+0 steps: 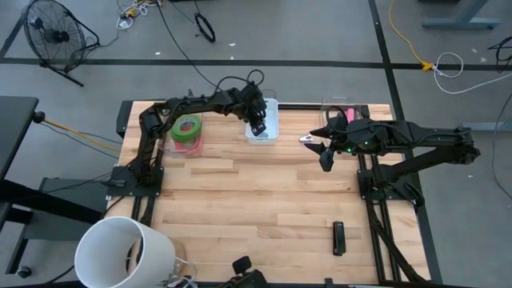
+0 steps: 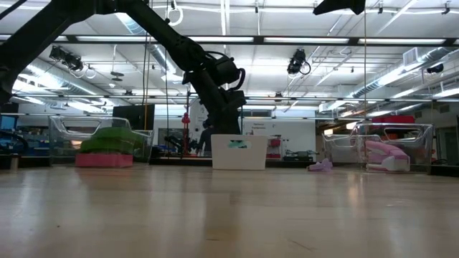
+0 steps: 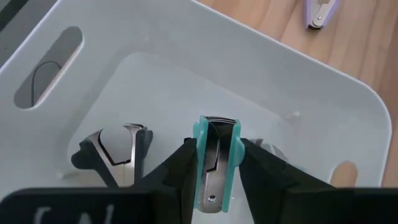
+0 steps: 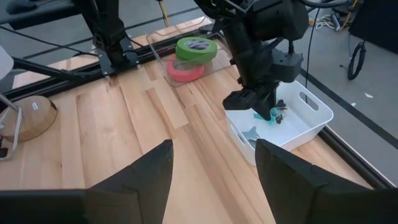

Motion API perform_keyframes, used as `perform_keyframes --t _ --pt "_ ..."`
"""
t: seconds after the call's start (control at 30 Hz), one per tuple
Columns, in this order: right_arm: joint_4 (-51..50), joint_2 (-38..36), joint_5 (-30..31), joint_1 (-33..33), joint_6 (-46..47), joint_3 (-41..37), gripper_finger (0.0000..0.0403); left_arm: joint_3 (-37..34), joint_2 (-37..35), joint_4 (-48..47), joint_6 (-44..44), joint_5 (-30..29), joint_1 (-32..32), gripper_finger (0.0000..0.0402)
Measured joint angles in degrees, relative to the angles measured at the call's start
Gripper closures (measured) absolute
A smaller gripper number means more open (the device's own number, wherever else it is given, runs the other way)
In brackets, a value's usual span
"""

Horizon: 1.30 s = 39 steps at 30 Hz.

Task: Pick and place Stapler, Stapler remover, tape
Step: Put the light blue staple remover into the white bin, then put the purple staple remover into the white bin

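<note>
My left gripper [image 3: 216, 155] reaches down into a white bin [image 3: 323, 93] at the table's far middle and is shut on a teal stapler remover [image 3: 214, 168]. A black and silver stapler remover [image 3: 115, 152] lies on the bin's floor beside it. A purple stapler remover [image 1: 308, 140] lies on the table just right of the bin, close to my open right gripper [image 1: 324, 152], which hangs above the table with nothing between its fingers. Green tape [image 1: 186, 126] lies stacked on red-pink tape [image 4: 185, 72] in a clear tray. A pink stapler [image 2: 384, 154] lies in another clear tray. My left gripper pinches the teal stapler remover by its two teal plastic sides [image 3: 200, 146] between its two fingers [image 3: 180, 165]. The fingers come from above, slanting down into the bin. The remover's metal part faces the camera. Whether it rests on the bin's floor I cannot tell.
A black oblong object [image 1: 338, 238] lies near the table's front right. A white bucket [image 1: 124, 252] stands off the front left corner. The table's wooden middle [image 1: 256, 192] is bare.
</note>
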Motion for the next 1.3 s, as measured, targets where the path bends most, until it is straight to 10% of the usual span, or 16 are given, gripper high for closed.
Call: perform_keyframes --t 0.57,1.3 --pt "0.0 0.0 0.0 0.0 0.0 0.0 0.0177 0.0 -0.7 -0.9 -1.9 1.5 -0.5 0.0165" --pt "-4.2 1.0 0.2 -2.8 -1.1 0.0 0.0177 0.1 -15.9 -9.1 -0.9 5.9 -7.3 0.0269"
